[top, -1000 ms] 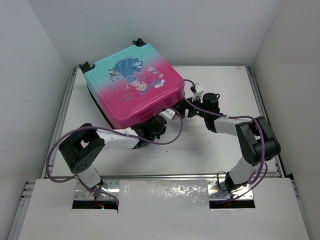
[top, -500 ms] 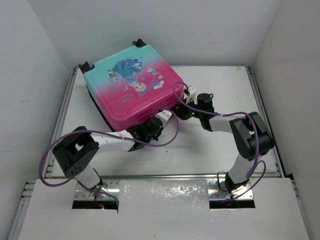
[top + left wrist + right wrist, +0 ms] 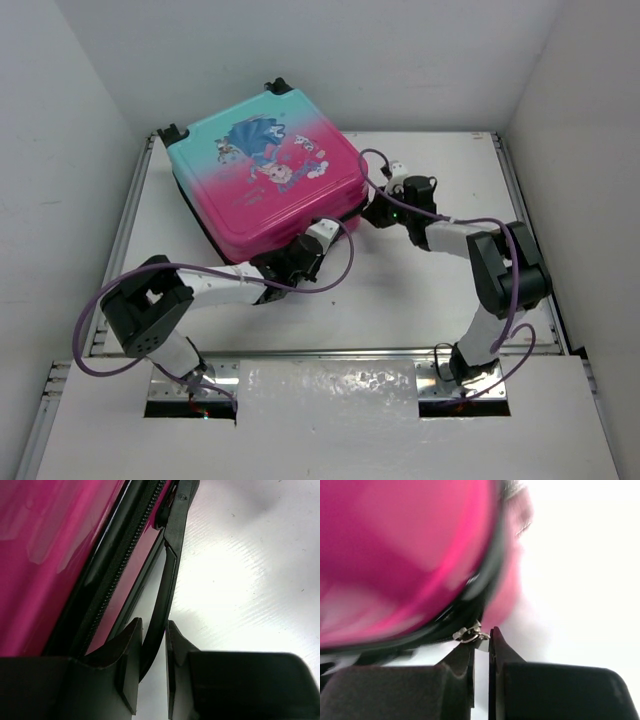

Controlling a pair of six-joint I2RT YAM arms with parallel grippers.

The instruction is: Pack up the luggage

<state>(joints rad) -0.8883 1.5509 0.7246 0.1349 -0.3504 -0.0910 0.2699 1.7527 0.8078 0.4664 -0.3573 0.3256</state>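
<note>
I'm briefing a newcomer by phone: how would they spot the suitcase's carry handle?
Find the pink-and-teal suitcase on the white table. On its near pink side, the left claw pinches a flat black strap: the carry handle. Unlike the zipper track beside it, it bows away from the shell.

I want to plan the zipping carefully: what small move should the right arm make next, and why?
Probably draw the zipper pull a short way along the seam of the luggage. The right gripper has its jaws closed on it, and the left gripper clamps the black handle, steadying the case.
</note>
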